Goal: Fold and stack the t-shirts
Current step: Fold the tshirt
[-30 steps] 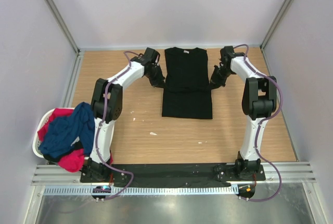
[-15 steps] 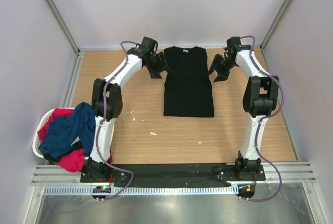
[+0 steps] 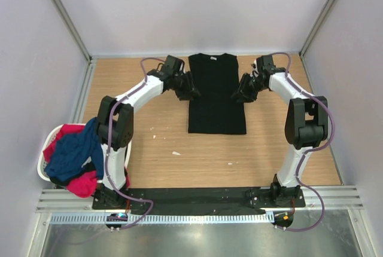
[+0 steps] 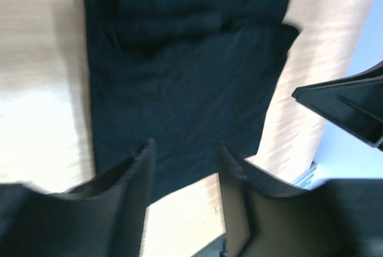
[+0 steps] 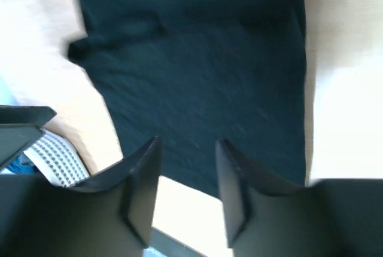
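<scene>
We had the black shirt [image 3: 216, 95] lying flat at the far middle of the worktop [image 3: 197, 161]. Our left pincer [image 3: 191, 91] and right pincer [image 3: 239, 93] flanked its side edges, fingers apart, gripping nothing. The navy shirt [image 3: 75, 149] and red shirt [image 3: 81, 183] sat heaped in the basket [image 3: 43, 164].

The left arm [image 3: 140, 88] and right arm [image 3: 282, 85] have white links, black joints and purple cables [image 3: 327, 124] looping alongside.
</scene>
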